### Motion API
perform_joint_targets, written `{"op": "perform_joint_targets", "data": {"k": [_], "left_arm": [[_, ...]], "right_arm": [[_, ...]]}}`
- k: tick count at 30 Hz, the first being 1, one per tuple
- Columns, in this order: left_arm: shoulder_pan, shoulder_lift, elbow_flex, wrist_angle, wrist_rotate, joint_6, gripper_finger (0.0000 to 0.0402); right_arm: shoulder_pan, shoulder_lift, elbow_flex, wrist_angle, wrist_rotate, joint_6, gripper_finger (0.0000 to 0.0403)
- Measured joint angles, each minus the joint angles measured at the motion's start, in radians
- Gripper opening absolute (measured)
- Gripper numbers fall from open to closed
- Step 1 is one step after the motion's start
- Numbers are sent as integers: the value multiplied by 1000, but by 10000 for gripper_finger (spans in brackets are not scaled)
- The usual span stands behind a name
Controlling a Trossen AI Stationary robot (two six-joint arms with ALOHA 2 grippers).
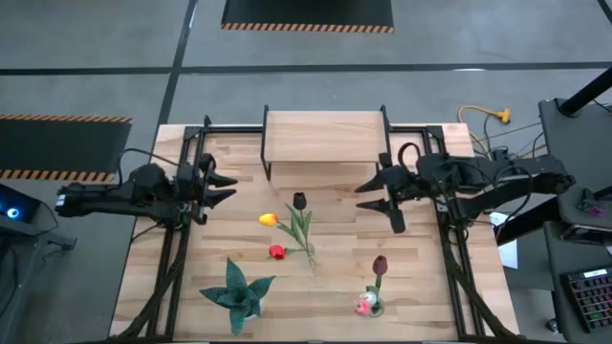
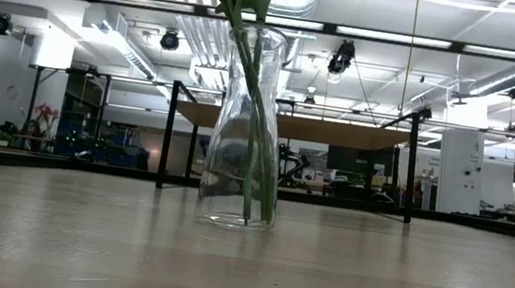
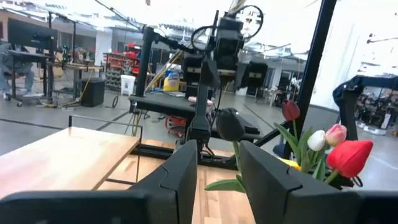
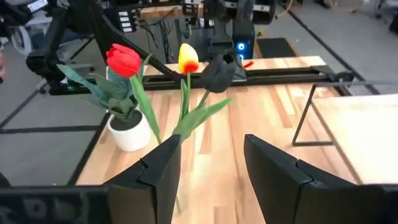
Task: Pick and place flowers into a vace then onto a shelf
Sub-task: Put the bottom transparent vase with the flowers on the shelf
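Glass vase (image 2: pixel 248 128), clear, upright on the table (image 1: pixel 421 277), holding three flowers (image 1: pixel 298 222): black, yellow-orange and red heads. It stands between the two sets of jaws, apart from both. Left gripper (image 1: pixel 222 187): fingers parted by a narrow gap, empty. Right gripper (image 1: pixel 378 198): fingers parted, empty. Shelf (image 1: pixel 323 135): beyond the vase, between both arms.

overhead looks straight down; low camera sits level, close to the vase (image 2: pixel 249 128); both wrist cameras face it
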Motion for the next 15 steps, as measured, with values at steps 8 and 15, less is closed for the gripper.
{"op": "perform_joint_targets", "data": {"k": [8, 15], "left_arm": [[0, -11, -14, -32, 0, 1, 102], [0, -102, -23, -152, 0, 30, 48]], "right_arm": [[0, -22, 0, -63, -100, 78, 167], [9, -79, 0, -94, -149, 80, 165]]}}
